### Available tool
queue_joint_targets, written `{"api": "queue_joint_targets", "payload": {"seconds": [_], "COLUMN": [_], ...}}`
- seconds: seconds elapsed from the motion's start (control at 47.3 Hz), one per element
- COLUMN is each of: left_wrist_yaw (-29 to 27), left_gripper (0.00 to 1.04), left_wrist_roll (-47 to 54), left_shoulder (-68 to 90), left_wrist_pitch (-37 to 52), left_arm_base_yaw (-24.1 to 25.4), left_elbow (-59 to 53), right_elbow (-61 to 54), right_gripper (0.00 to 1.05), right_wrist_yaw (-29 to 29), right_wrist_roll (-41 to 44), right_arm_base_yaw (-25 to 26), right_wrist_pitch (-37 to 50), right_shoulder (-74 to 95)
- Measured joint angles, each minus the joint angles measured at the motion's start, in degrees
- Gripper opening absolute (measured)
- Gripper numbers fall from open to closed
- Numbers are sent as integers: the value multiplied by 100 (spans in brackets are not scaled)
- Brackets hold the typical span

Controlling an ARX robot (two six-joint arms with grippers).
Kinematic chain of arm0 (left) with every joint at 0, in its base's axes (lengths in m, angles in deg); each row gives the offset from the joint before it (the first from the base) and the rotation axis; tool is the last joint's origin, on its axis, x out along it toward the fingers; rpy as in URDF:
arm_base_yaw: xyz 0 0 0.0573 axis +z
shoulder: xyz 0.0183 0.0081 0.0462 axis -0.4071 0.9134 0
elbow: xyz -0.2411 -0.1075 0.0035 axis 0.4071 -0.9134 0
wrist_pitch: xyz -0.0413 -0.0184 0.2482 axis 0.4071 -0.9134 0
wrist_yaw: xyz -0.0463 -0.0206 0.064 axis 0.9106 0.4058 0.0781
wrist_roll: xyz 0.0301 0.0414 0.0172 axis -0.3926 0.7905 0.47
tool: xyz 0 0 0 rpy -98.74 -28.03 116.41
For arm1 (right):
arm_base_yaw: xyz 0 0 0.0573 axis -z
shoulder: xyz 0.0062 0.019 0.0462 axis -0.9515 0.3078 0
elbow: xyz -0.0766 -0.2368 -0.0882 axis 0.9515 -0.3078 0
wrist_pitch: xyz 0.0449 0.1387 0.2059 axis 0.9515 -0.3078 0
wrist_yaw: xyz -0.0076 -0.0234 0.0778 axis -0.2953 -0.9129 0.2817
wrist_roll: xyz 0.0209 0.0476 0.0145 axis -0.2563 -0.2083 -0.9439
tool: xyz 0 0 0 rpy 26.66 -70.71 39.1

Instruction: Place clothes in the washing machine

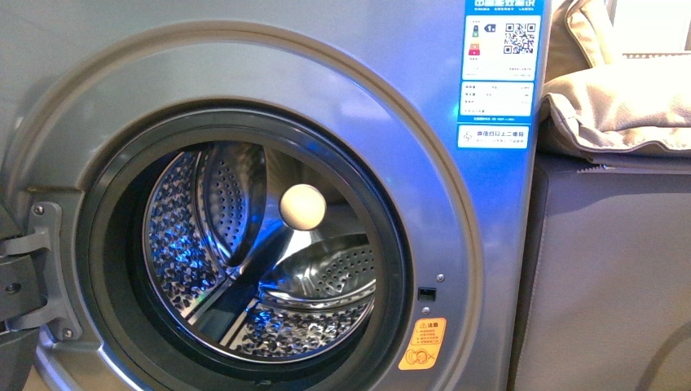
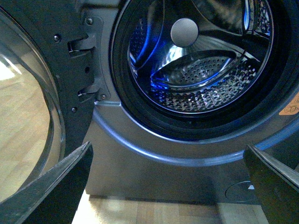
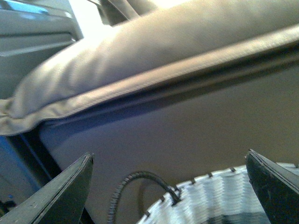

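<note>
1. We locate the washing machine [image 1: 391,73] directly ahead in the front view, filling the left and centre of the frame. Its porthole [image 1: 122,269] stands open, and the perforated steel drum [image 1: 326,281] is lit blue inside. A cream round hub [image 1: 302,207] sits at the back of the drum.

2. On the front panel, we see an orange warning sticker [image 1: 422,343] below and right of the porthole. A blue-white energy label [image 1: 500,49] is at the upper right corner. The door hinge [image 1: 45,269] is bolted at the porthole's left edge.

3. Just beside the washer on its right stands a grey cabinet [image 1: 611,277]. A beige quilted fabric [image 1: 627,106] rests on top of it.

4. The left gripper [image 2: 167,146] hangs low in front of the porthole with its 2 fingers [image 2: 60,186] wide apart and nothing between them. The swung-out door glass [image 2: 23,116] shows beside it.

5. The right gripper [image 3: 168,153] faces the cabinet side, its fingers likewise spread and holding nothing. Under it we see the rim of a white woven basket [image 3: 219,200] with a dark handle [image 3: 140,184].
</note>
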Motion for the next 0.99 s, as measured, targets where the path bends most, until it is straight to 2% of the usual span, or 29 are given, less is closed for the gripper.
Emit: {"api": "queue_joint_targets", "payload": {"seconds": [0.106, 0.19, 0.338, 0.486, 0.718, 0.993], "left_wrist_yaw": [-2, 0, -2, 0, 0, -2], "left_gripper": [98, 98, 98, 98, 98, 98], "left_wrist_roll": [0, 0, 0, 0, 0, 0], "left_shoulder": [0, 0, 0, 0, 0, 0], "left_wrist_pitch": [0, 0, 0, 0, 0, 0], "left_arm_base_yaw": [0, 0, 0, 0, 0, 0], "left_elbow": [0, 0, 0, 0, 0, 0], "right_elbow": [678, 1200, 1687, 1963, 2468, 3008], "right_gripper": [97, 97, 97, 97, 97, 97], "right_wrist_yaw": [-356, -872, -1720, -2343, -3141, -3591], "right_wrist_roll": [649, 1375, 2358, 2861, 3279, 3289], "right_arm_base_yaw": [46, 24, -120, -247, -452, -730], "right_wrist_pitch": [-1379, -2500, -3637, -3792, -3427, -3010], "right_shoulder": [702, 1499, 2717, 3711, 5436, 7121]}}
